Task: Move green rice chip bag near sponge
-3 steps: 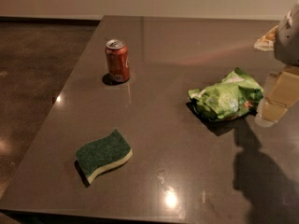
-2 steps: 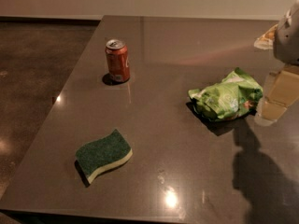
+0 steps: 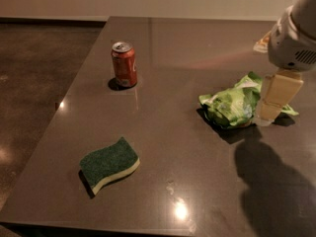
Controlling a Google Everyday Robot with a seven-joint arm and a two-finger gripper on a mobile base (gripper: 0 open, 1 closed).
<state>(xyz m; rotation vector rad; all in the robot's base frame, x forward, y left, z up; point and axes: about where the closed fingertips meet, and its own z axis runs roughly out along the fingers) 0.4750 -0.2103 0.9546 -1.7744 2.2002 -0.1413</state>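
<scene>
The green rice chip bag lies crumpled on the dark table at the right of the middle. The sponge, dark green on top with a pale yellow base, lies near the table's front left, well apart from the bag. My gripper hangs from the white arm at the right edge of the view. It is well above the table, at the bag's right side and not touching it. Part of the bag's right end is hidden behind the gripper.
A red soda can stands upright at the back left of the table. The gripper's other finger peeks out behind the arm at the far right. The table's left edge drops to a brown floor.
</scene>
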